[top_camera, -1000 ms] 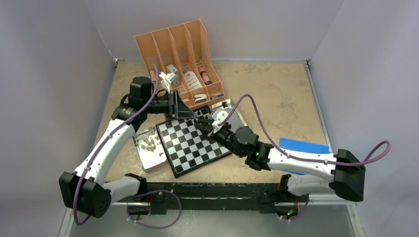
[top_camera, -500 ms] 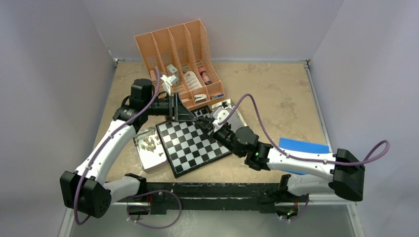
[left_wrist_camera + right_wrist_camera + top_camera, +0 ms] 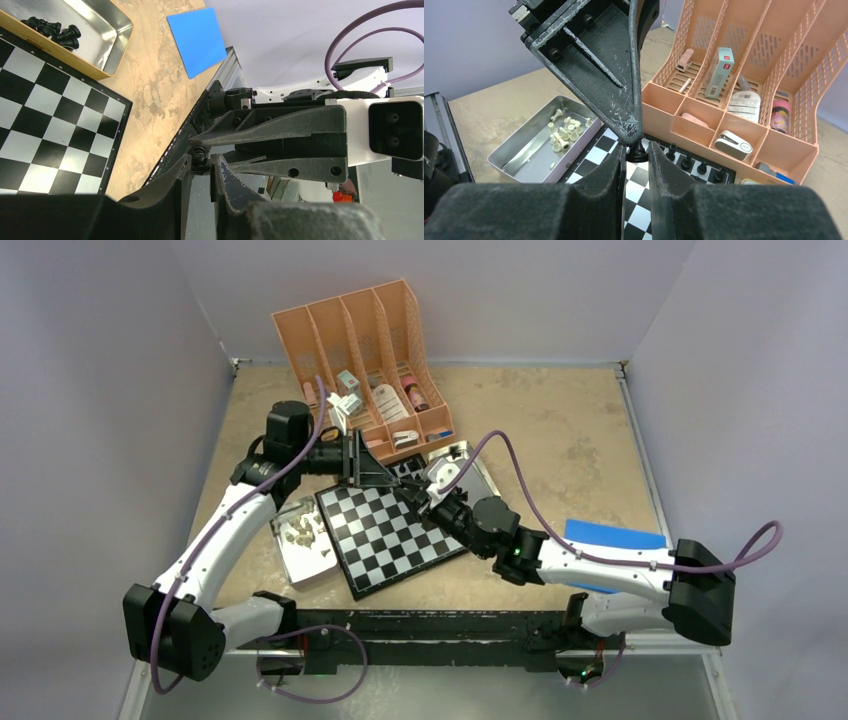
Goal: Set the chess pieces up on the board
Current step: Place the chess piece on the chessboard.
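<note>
Right wrist footage shows the right claw [image 3: 636,149] pinched on a single black piece [image 3: 637,154], which is held upright over the far part of the board [image 3: 596,155]. The tip of the left claw [image 3: 201,161] is seen meeting that same piece from above. In the left wrist view its fingers are set narrowly apart on either side of the piece, though whether they actually press on it cannot be told from that angle. A row of black pieces [image 3: 694,169] is stood along the board's far edge, just in front of the peach organiser [image 3: 734,75]. The board is laid askew on the table [image 3: 560,440], between two metal trays. Loose beige pieces [image 3: 562,133] are heaped in the left tray [image 3: 531,157], which is set just beside the board's left edge. A few more black figures [image 3: 52,32] are gathered in the right tray [image 3: 117,45], just beside the board's far right corner. A blue sheet [image 3: 197,32] is laid flat on the table, well apart from the board, to the right
</note>
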You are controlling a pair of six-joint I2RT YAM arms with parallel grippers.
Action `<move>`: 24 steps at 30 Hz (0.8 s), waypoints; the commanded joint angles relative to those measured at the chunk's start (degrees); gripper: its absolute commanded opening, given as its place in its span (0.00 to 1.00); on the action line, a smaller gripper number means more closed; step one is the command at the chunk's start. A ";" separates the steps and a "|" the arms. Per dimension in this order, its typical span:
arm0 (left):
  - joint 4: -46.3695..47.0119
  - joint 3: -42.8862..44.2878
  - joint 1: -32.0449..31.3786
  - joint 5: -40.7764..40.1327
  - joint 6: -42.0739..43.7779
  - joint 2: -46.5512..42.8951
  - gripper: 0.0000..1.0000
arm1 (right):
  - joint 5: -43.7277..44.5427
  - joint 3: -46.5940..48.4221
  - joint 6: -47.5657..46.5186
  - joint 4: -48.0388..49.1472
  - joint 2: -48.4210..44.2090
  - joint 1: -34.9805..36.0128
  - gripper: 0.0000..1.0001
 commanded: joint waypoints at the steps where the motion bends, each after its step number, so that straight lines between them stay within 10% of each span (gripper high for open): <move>1: 2.37 -0.27 0.35 0.92 0.60 0.15 0.18 | -0.08 1.61 -0.53 4.45 0.08 0.43 0.14; 9: 1.89 0.10 0.36 0.00 0.93 1.17 0.22 | -0.60 1.22 -0.82 4.78 -0.06 0.43 0.14; 24: 0.07 0.62 0.37 -4.10 3.83 0.87 0.00 | 1.40 -0.74 0.19 5.15 -1.10 0.43 0.24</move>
